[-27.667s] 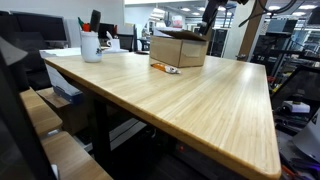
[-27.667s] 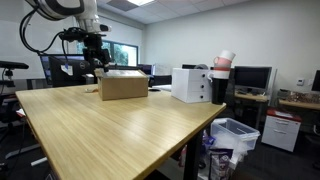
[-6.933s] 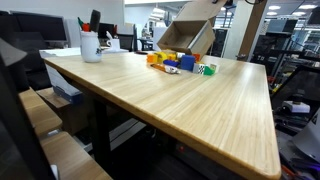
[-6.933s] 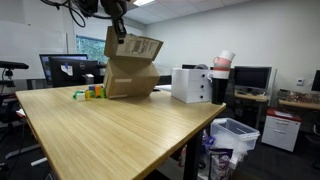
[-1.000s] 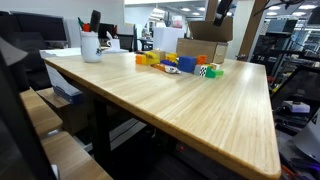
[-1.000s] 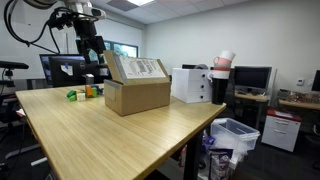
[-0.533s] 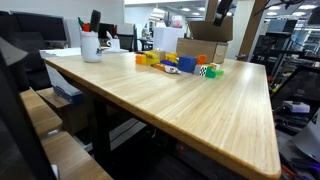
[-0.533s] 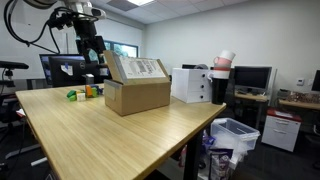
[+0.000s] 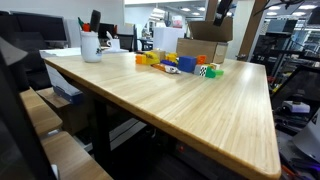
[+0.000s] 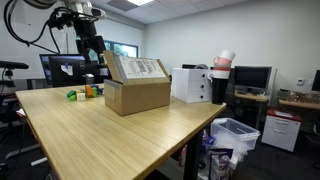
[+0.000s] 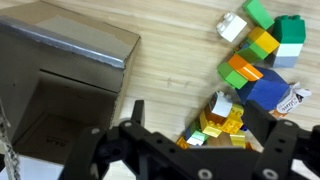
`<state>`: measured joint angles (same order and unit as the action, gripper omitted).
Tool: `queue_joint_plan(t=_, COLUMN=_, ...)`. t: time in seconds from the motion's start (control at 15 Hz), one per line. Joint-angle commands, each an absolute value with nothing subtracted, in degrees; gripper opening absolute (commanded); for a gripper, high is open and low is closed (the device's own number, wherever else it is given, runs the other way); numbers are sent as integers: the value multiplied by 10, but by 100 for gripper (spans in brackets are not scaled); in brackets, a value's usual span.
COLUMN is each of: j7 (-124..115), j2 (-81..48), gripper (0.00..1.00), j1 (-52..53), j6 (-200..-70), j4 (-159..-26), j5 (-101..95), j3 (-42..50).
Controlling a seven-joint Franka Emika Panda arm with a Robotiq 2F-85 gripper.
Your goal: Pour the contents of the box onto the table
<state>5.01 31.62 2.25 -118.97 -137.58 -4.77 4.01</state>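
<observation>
The brown cardboard box point(image 10: 137, 95) stands upright on the bamboo table point(image 10: 110, 135) with one labelled flap raised. It also shows at the table's far end in an exterior view point(image 9: 204, 50) and in the wrist view point(image 11: 60, 80). The contents, colourful toy blocks point(image 9: 176, 63), lie spread on the table top beside it point(image 10: 85, 92). My gripper point(image 10: 95, 48) hangs open above the blocks, apart from the box. In the wrist view my gripper point(image 11: 195, 120) is empty, and the blocks point(image 11: 255, 60) lie on the wood below its fingers point(image 11: 135, 112).
A white mug of pens point(image 9: 91, 45) stands at the table's far corner. A white storage unit point(image 10: 192, 84) sits beyond the box, with a bin point(image 10: 235, 135) on the floor by the table. Desks with monitors point(image 10: 250, 77) ring the room.
Nothing has moved over the last second. In the older frames the box first stood upright, then was tipped in my gripper with the blocks out on the table; now it stands upright and released.
</observation>
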Motion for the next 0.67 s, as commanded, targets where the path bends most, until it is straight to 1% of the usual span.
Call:
queue_joint_plan(t=0.0, j7=54, j2=316, gripper=100, j1=13, j6=-1189, j4=-1375, j5=-42, j3=32)
queue_joint_plan(t=0.6, j7=54, j2=316, gripper=100, j1=13, j6=-1189, j4=-1375, j5=-42, j3=32)
